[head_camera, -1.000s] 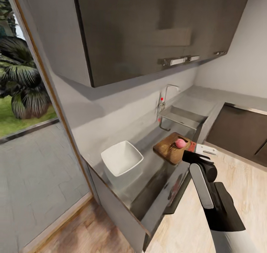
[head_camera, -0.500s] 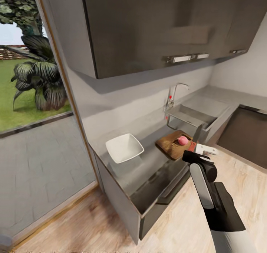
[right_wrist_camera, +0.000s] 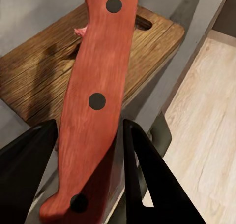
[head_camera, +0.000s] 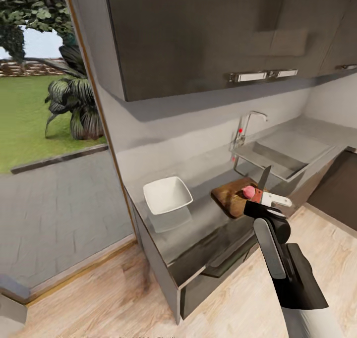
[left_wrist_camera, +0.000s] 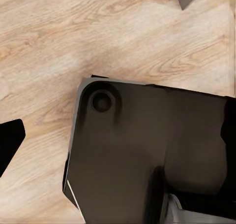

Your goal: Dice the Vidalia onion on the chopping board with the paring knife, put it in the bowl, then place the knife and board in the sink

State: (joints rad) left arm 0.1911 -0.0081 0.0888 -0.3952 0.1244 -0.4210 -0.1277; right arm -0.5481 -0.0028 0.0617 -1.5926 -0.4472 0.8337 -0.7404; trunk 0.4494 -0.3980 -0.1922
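Observation:
The dark brown chopping board (head_camera: 229,198) lies on the grey countertop (head_camera: 198,224), with the pinkish Vidalia onion (head_camera: 248,192) on its right part. My right gripper (head_camera: 274,199) is shut on the paring knife (head_camera: 263,178) just right of the onion, dark blade pointing up and away. In the right wrist view the orange-red knife handle (right_wrist_camera: 96,98) sits between the black fingers (right_wrist_camera: 29,160), above the board (right_wrist_camera: 39,86). The white bowl (head_camera: 167,195) stands left of the board. The steel sink (head_camera: 285,154) with its tap (head_camera: 246,125) lies beyond. A dark finger (left_wrist_camera: 9,141) shows in the left wrist view.
Dark wall cabinets (head_camera: 208,30) hang over the counter. A glass door frame (head_camera: 99,120) at the counter's left end gives onto a paved yard. A dark handle juts out under the counter edge. Beneath the left wrist are wooden floor (left_wrist_camera: 59,47) and the robot's dark base (left_wrist_camera: 147,150).
The whole head picture has shifted, so the camera has moved: counter and bowl sit farther off and more garden shows. The right gripper still holds the knife by the onion.

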